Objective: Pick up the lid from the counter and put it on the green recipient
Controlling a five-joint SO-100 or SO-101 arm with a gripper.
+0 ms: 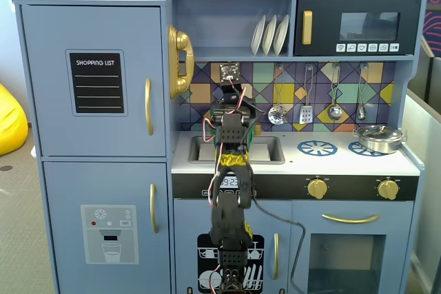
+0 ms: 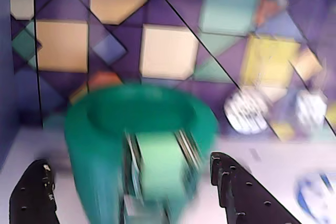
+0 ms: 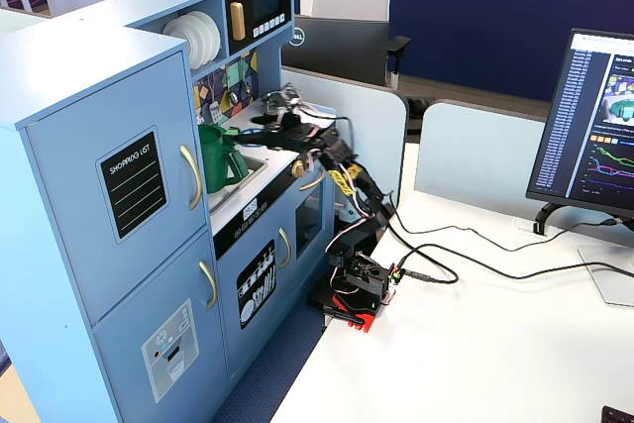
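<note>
The green pot (image 2: 139, 140) stands in the sink (image 1: 269, 149) of the toy kitchen (image 3: 99, 146), its rim open with no cover on it. In the wrist view it sits in front of the tiled back wall (image 2: 168, 40), blurred, with its ribbed handle strip facing the camera. The gripper (image 2: 142, 192) is spread wide, one finger (image 2: 34, 192) on either side of the pot, holding nothing. The lid cannot be made out in any view. A silver pot (image 1: 377, 138) rests on the burner to the right of the sink in a fixed view
</note>
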